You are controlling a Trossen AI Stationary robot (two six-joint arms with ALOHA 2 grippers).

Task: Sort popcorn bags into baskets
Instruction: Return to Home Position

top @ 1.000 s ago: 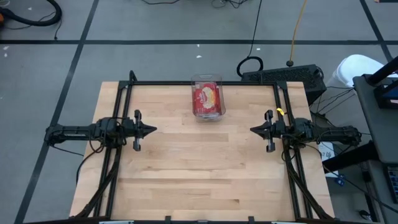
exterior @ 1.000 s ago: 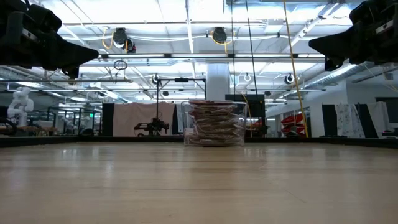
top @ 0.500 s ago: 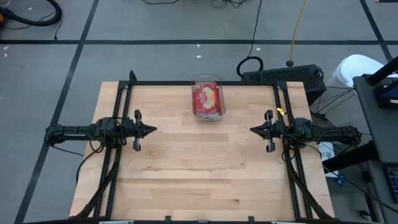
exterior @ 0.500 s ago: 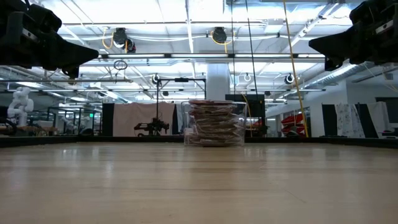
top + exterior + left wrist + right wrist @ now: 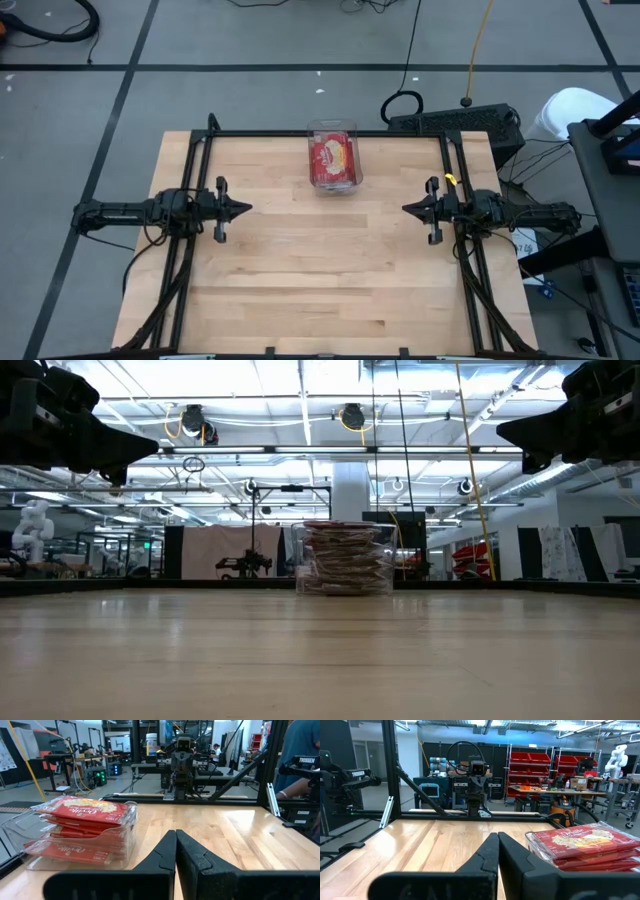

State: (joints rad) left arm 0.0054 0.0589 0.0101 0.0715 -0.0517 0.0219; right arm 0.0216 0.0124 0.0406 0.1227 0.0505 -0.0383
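Midway across the table, the left gripper and right gripper hover at opposite sides, each with its fingers pressed together. Farther back, well apart from both, a clear bin at the far edge holds the stacked popcorn bags.

One camera hangs overhead, looking straight down on my whole table. A second sits at table height, facing level across it into the room. My wrist cameras peer close past my left pincer and right pincer, facing each other. All four share the clear bin of popcorn bags.
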